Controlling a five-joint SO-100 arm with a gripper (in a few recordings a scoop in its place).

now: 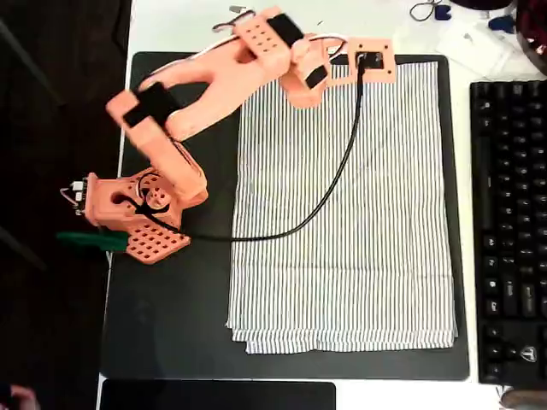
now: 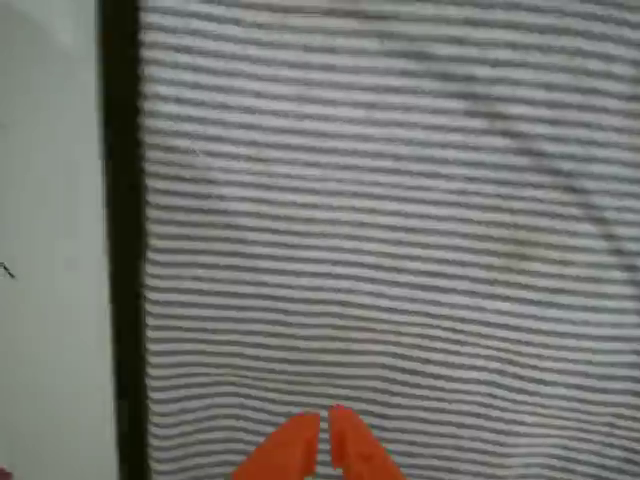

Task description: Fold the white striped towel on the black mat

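**Operator:** My tool (image 2: pixel 322 440) has its two orange tips pressed almost together in the wrist view, with only a sliver of a gap and no cloth between them. It sits over the white striped towel (image 1: pixel 342 205), close to the towel's edge where a thin strip of the black mat (image 2: pixel 122 240) shows, and past that the pale counter (image 2: pixel 50 250).

**Spotter:** Where's the towel from above?

**Operator:** Spread flat on the right part of the black mat, apparently still unfolded. My arm (image 1: pixel 222 73) reaches across the top, with the wrist near the towel's far top edge. The black cable (image 1: pixel 333 184) drapes from the wrist across the stripes back to the base.

**Spotter:** What worries you?

**Operator:** Three things. With the tips this close, if I drop straight down I'd judge they will press on the cloth rather than catch it, so I need to spread them first. Second, near the edge I could pinch the mat along with the fabric and drag both. Third, that cable lies on the towel; pulling the edge over could snag it and bunch the fold. The keyboard (image 1: pixel 508 231) sits just beside the mat, too.
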